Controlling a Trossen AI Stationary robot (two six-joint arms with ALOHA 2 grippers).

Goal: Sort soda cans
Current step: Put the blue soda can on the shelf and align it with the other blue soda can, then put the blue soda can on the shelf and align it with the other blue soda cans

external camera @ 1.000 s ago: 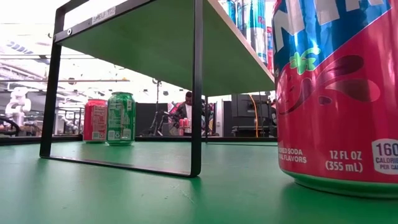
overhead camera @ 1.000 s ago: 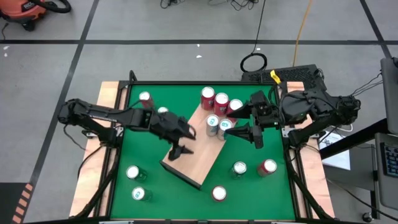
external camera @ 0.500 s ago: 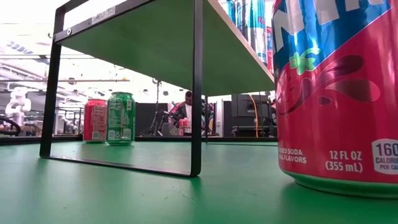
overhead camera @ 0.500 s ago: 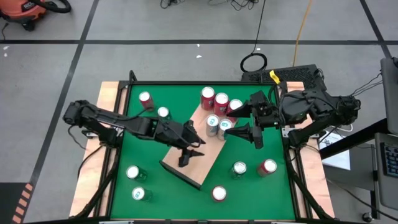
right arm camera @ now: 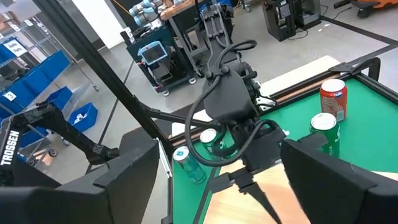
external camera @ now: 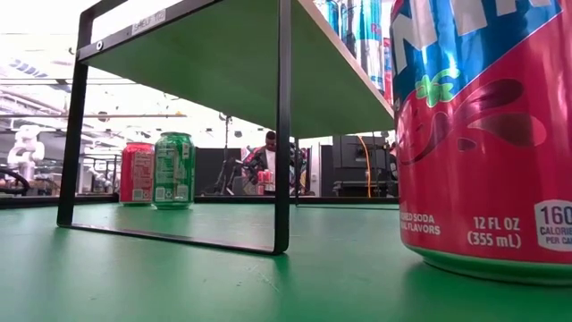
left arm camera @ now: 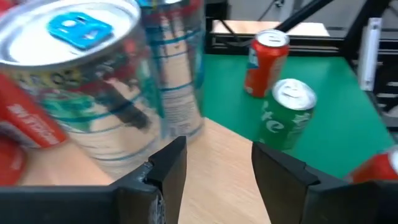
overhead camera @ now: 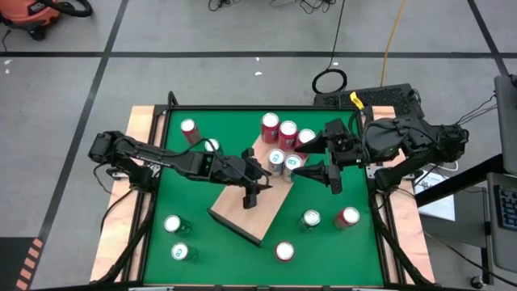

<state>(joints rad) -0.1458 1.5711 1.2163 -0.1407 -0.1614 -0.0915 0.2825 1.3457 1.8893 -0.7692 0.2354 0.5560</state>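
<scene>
Overhead, my left gripper hovers with fingers parted and empty over the wooden board, just beside two blue-tabbed soda cans; my right gripper waits spread wide near them

Red, green and teal soda cans stand upright, scattered.

On the table we see a wooden board lying slantwise at the middle, with five soda cans clustered at its far end. Two more cans stand near the far-left corner, two near the front left, and three toward the front right. The left gripper reaches over the board beside the cluster; the right gripper hangs over the cluster's right side.
</scene>
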